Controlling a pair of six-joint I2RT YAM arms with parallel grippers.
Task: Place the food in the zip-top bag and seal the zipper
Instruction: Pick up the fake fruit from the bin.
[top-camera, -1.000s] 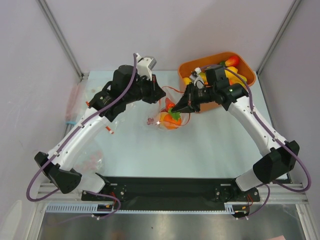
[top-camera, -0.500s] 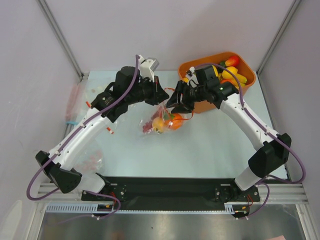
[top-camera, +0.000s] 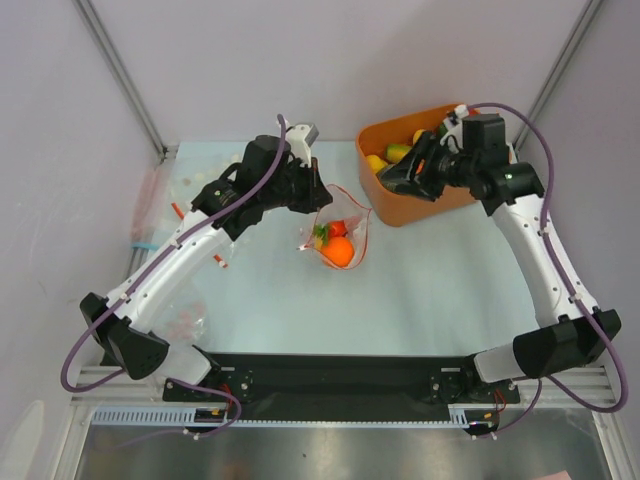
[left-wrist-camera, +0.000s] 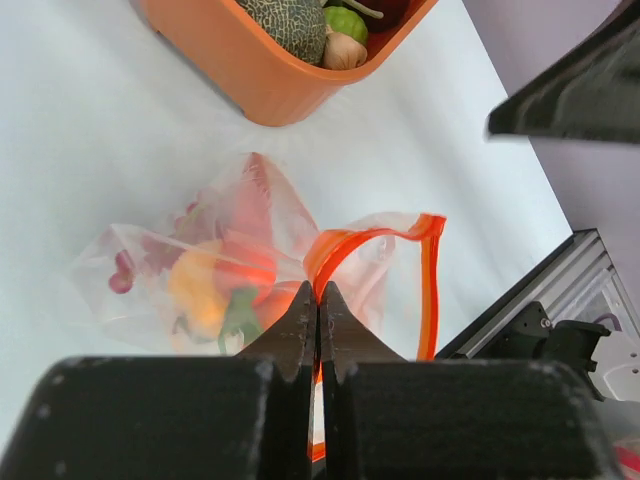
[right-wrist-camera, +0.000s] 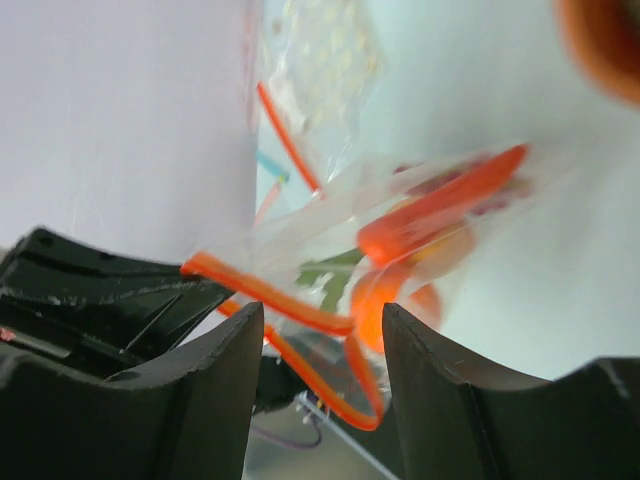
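The left gripper has its jaws pressed together on the red-orange zipper at the mouth of the bag. It holds that edge up near the middle of the table. In the left wrist view the two fingers meet with no gap, and the strip comes out just beyond their tips. The rest of the zipper curves away in an open loop, so the mouth stands unsealed. The food lies in the bag's lower part: a round orange piece, a red one and something green, seen through the clear plastic. That end looks to rest on the table, just left of and nearer than the orange tub.

Half a second ago the right gripper was at the bag's mouth, close beside the left one. Now it has pulled back to the right and farther away, and it hangs over the left part of the tub, apart from the bag. Its jaws are spread with nothing between them; the right wrist view shows the bag beyond the open fingers. The left arm has come down slightly, and the bag's mouth gapes wider than before. More toy produce sits in the tub, including a yellow piece and a green one.
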